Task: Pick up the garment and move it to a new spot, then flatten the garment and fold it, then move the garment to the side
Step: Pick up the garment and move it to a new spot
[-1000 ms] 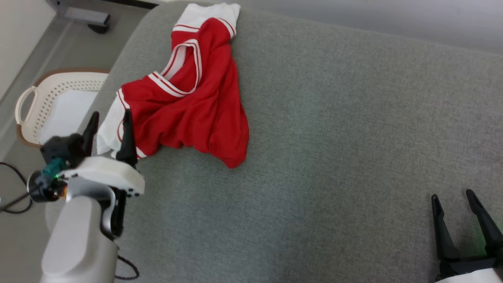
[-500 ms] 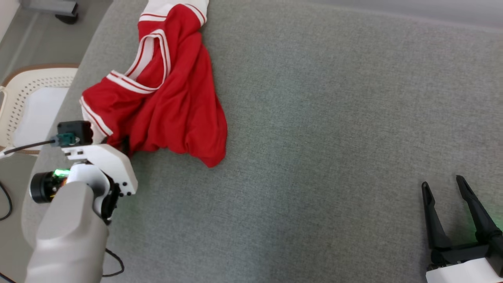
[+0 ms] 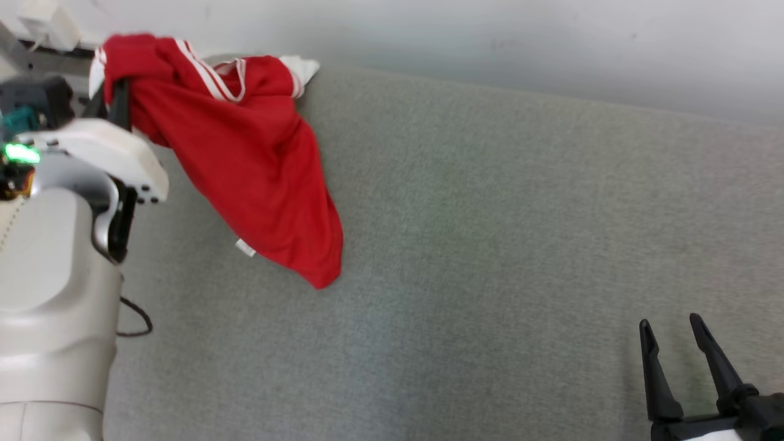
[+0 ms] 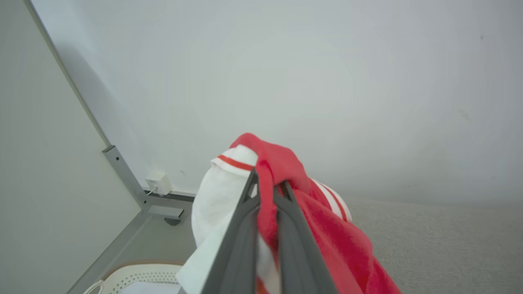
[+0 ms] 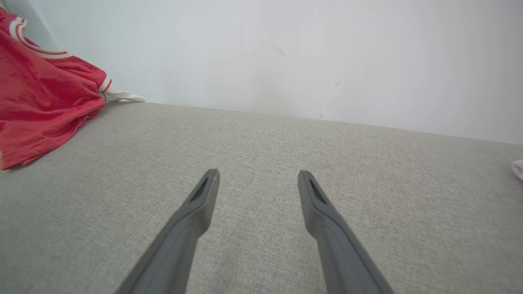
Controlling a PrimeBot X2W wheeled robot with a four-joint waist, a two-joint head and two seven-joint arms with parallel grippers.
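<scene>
Left gripper (image 4: pixel 269 180) pinches garment (image 3: pixel 257 165) edge; broad grey surface (image 3: pixel 520 245) spreads rightward.

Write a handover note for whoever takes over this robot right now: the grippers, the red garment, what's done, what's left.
Left gripper: shut on one end of the garment and holding it up; the rest drapes onto the grey surface.
Right gripper: open and empty, over a bare part of the surface.
Done: garment gripped and partly raised.
To do: carry it to a new spot, flatten it, fold it, move it aside.
</scene>
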